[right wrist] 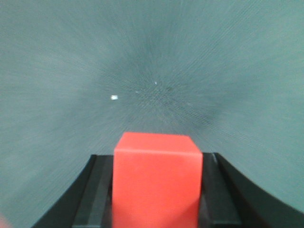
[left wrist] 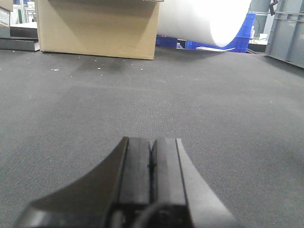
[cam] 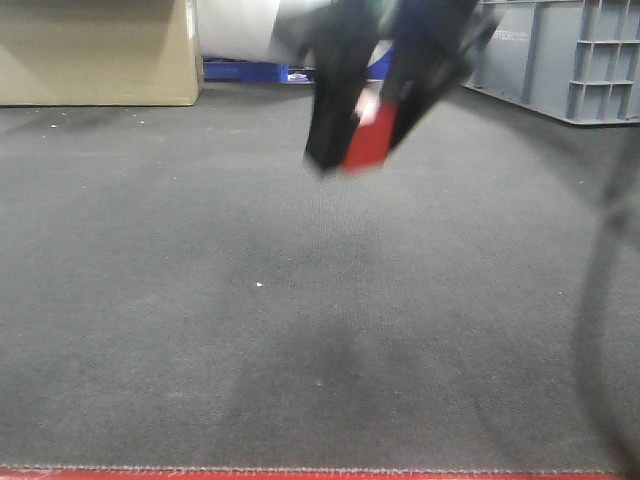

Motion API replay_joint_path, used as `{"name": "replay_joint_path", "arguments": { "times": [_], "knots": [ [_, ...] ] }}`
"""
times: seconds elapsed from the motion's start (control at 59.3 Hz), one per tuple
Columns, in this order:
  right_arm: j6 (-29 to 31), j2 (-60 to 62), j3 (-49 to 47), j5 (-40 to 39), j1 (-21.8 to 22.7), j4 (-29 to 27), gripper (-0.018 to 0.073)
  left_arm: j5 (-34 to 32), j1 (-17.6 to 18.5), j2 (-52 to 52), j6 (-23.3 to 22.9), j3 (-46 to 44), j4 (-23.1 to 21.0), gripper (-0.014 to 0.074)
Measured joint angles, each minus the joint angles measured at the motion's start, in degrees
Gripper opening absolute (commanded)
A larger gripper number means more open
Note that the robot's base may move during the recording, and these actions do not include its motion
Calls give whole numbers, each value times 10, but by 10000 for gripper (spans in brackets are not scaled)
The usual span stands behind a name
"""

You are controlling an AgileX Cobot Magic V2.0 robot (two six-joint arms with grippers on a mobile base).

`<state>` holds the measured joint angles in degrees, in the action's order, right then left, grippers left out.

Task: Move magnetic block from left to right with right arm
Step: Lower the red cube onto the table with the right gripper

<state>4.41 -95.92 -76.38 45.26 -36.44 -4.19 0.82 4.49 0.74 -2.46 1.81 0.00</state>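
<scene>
Right tool (right wrist: 156, 199) grips red magnetic block (right wrist: 156, 183) above mat (cam: 200, 300)

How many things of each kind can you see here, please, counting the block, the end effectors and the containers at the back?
Red magnetic block: 1
End effectors: 2, the right end effector shut on the block, the left end effector shut and empty
Cardboard box: 1
Grey crate: 1
Total: 5
</scene>
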Motion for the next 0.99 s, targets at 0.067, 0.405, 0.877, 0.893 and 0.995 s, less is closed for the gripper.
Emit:
{"name": "replay_joint_path", "arguments": {
  "times": [0.067,0.405,0.877,0.893,0.995],
  "knots": [
    [0,-34,-6,-2,0,0,181,0,0,0,0,0,0,-115],
    [0,-105,-8,-10,0,0,185,0,0,0,0,0,0,-116],
    [-10,-106,-13,-10,0,0,600,0,0,0,0,0,0,-116],
    [-12,-103,-13,-10,0,0,600,0,0,0,0,0,0,-116],
    [-19,-82,-13,-10,0,-3,560,0,0,0,0,0,0,-116]
  ]
}}
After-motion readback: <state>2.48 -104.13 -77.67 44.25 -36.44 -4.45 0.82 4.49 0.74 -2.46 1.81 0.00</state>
